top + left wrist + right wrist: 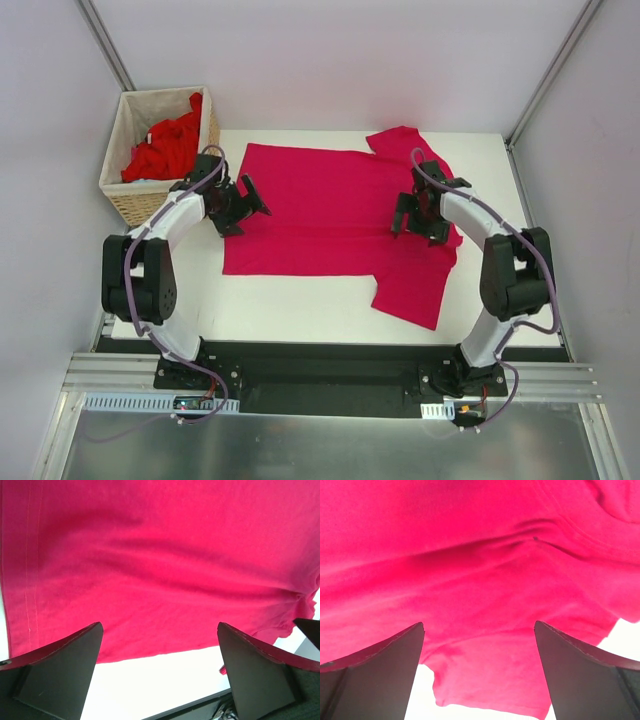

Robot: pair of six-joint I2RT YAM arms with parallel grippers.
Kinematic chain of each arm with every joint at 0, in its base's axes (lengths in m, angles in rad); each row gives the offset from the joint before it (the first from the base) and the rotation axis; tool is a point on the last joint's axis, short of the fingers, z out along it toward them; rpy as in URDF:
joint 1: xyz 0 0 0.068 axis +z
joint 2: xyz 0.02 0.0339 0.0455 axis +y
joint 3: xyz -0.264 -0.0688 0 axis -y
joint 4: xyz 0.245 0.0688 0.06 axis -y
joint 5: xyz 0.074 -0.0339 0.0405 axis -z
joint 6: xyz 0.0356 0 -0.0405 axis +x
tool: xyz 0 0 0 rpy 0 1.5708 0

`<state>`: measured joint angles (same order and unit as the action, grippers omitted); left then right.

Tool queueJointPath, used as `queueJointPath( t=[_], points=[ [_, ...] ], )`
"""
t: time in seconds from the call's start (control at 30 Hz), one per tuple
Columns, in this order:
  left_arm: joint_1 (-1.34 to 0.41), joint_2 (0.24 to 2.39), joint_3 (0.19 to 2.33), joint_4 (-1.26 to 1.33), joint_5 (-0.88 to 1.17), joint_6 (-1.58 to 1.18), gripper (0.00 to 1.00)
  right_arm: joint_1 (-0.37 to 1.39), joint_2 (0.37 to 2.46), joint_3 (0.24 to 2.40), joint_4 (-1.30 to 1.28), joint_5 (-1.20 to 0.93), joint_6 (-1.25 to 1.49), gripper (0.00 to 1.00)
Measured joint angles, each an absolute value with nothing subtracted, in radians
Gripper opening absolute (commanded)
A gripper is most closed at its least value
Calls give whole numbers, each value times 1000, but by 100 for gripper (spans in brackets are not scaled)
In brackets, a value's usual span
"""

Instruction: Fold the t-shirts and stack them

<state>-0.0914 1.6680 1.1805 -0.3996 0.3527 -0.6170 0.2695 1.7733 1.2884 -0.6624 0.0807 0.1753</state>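
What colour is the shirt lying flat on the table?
Pinkish crimson red. The shirt shows best from the top camera.

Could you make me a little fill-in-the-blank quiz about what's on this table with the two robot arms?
1. The magenta t-shirt lies spread ____ on the white table.
2. The wicker basket holding red shirts stands on the ____ arm's side.
3. The left gripper and right gripper both hover with jaws ____.
Missing words: flat; left; open.
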Motion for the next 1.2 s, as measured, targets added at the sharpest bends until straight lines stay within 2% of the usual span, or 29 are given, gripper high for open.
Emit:
queueJointPath(
  t=[0.2, 0.47, 0.83, 1.2],
  points=[
    [-126, 1615, 1120, -400, 321, -617, 99, 283, 1669, 1182, -656, 99, 176, 96],
    [-165, 1632, 1082, -401, 277, -613, 99, 309, 1665, 1069, -639, 108, 179, 96],
    [-219, 1708, 1036, -398, 218, -604, 99, 384, 1665, 1008, -604, 141, 204, 96],
    [-258, 1682, 1003, -372, 165, -601, 99, 482, 1639, 955, -563, 179, 258, 96]
  ],
)
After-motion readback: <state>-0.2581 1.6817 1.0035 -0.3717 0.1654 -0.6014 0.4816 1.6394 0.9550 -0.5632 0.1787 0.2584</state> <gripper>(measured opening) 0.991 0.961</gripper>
